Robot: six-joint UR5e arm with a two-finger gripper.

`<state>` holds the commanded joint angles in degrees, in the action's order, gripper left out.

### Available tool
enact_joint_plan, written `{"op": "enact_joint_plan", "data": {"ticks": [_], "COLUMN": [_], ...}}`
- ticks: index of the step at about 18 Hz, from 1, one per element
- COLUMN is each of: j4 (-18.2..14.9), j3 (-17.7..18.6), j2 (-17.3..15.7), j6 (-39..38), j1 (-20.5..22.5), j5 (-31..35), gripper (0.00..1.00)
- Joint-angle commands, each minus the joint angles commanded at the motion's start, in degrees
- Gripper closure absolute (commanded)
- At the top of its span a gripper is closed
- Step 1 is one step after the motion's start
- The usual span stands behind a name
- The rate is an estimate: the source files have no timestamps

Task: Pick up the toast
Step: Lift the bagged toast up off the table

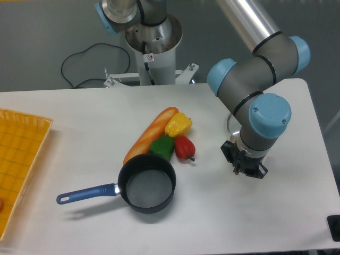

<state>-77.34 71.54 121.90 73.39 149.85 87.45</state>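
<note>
My gripper (244, 167) points straight down at the table on the right side, below the blue wrist joint (270, 115). Only the dark gripper body and finger bases show from above, so the gap between the fingers is hidden. No toast shows as such; it is hidden. A thin pale arc (228, 126) peeks out at the left of the wrist, and I cannot tell what it is.
Left of the gripper lie a long orange-brown baguette (150, 135), a yellow pepper (178, 124), a green pepper (162, 146) and a red pepper (184, 147). In front of them sits a black pan with a blue handle (147, 183). A yellow basket (21, 159) is at the left edge.
</note>
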Motion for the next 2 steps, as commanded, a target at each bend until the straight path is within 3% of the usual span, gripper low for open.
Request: {"op": "enact_joint_plan", "data": {"ticks": [2], "j4": [-0.09], "j3": [-0.09], "j2": [0.0], "j6": [0.0], "j1": [0.09], "j5": [0.0], "gripper": [0.96]}}
